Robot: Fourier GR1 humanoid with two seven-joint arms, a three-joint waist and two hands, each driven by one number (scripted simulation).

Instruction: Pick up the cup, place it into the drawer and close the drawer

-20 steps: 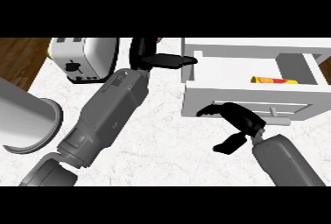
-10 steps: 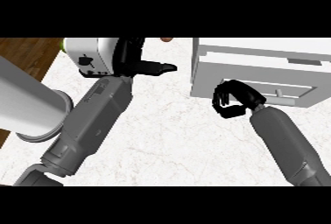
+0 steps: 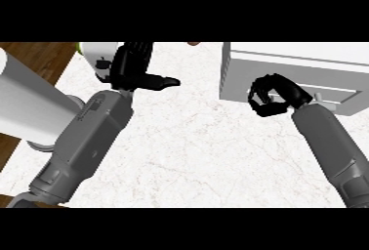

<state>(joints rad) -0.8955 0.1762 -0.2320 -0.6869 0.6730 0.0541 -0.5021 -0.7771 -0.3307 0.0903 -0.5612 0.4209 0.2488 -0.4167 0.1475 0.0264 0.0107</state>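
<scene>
**Closing of the drawer (image 3: 302, 68), final stage.**
Shows the drawer front flush with its cabinet, open a second ago; no cup in sight, presumably shut inside, so task judged nearly complete. Places the right hand (image 3: 272, 95) against the drawer front, fingers curled tight, holding nothing; the left hand (image 3: 133, 66) well left of the drawer, fingers relaxed, over a white appliance (image 3: 97, 52).

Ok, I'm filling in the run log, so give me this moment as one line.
drawer: looks shut | cup: not seen | right hand: curled, empty, before drawer front | left hand: open, by toaster
</scene>
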